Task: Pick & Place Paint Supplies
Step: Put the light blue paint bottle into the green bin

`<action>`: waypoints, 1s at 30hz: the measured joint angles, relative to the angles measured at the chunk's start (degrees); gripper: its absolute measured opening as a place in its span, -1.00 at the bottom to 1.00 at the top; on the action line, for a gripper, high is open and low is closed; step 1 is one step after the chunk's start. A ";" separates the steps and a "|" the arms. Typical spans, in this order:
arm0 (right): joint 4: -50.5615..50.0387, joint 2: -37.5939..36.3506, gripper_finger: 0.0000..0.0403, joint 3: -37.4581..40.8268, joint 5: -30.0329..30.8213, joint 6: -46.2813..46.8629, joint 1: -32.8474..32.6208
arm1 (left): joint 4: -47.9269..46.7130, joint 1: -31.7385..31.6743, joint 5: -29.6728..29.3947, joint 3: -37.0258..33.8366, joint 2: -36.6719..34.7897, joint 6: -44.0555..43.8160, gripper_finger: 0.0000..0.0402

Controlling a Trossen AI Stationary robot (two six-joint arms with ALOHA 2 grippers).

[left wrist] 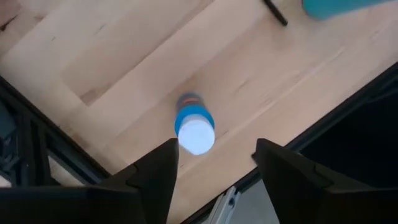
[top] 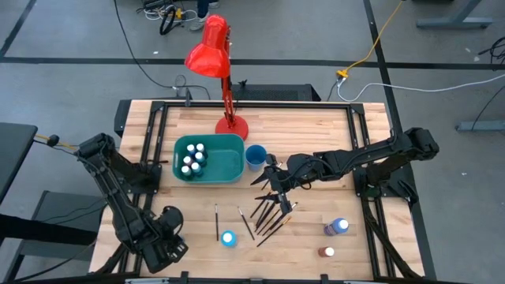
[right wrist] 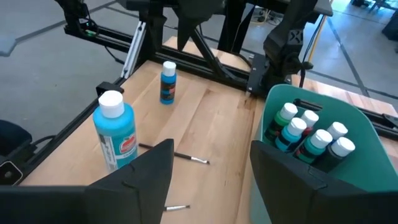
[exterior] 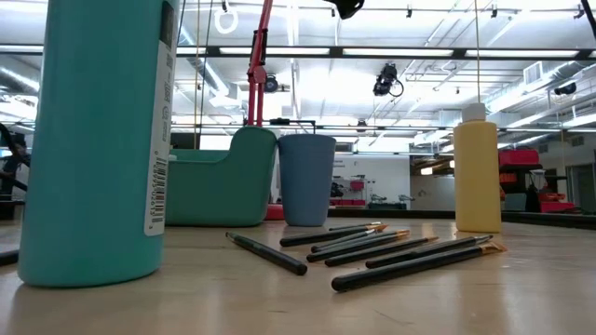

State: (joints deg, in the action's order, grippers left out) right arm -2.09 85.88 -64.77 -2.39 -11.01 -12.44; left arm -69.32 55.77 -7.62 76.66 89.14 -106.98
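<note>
Right gripper [top: 272,183] hovering over brushes [top: 270,214] beside blue cup [top: 255,155], fingers spread, empty. Six bottles [top: 193,158] sitting in teal bin [top: 229,162]. Left gripper [left wrist: 211,163] waiting open above small blue bottle [left wrist: 194,124] at table's front-left corner.

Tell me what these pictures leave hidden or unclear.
- Brush count: they overlap.
- Right gripper from above: dark against the brushes.
- Label on the blue bottle: too small to read.
</note>
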 joint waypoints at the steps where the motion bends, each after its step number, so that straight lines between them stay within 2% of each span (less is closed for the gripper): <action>1: 0.17 0.00 0.11 0.00 0.00 0.01 -0.01 | -0.02 0.13 -0.04 0.00 0.00 -0.66 0.15; 6: 3.08 0.01 0.11 0.00 0.00 0.00 -0.01 | -0.15 0.13 2.16 -0.05 0.07 -3.84 0.16; 9: 5.00 -0.04 0.11 0.00 -0.07 1.17 -0.01 | 0.06 0.49 1.44 -0.07 0.07 -5.72 0.16; 13: 4.19 -0.04 0.11 0.00 -1.58 4.37 -0.07 | 2.57 0.75 -0.03 -0.07 0.46 -7.34 0.16; 20: 1.32 -0.01 0.11 0.00 -1.70 4.61 -0.12 | 3.10 1.24 3.18 -0.11 3.51 -7.87 0.16; 25: 2.03 -0.01 0.11 0.00 -1.66 4.55 -0.12 | 2.18 1.22 2.52 -0.22 3.85 -7.95 0.16; 30: 2.47 -0.01 0.11 0.00 -1.66 4.55 -0.12 | 3.81 1.13 4.19 -4.98 3.00 -6.14 0.16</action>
State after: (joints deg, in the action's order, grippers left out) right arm 0.38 85.86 -64.77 -4.05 -6.46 -12.56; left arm -65.51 56.90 -3.43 71.68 92.15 -113.12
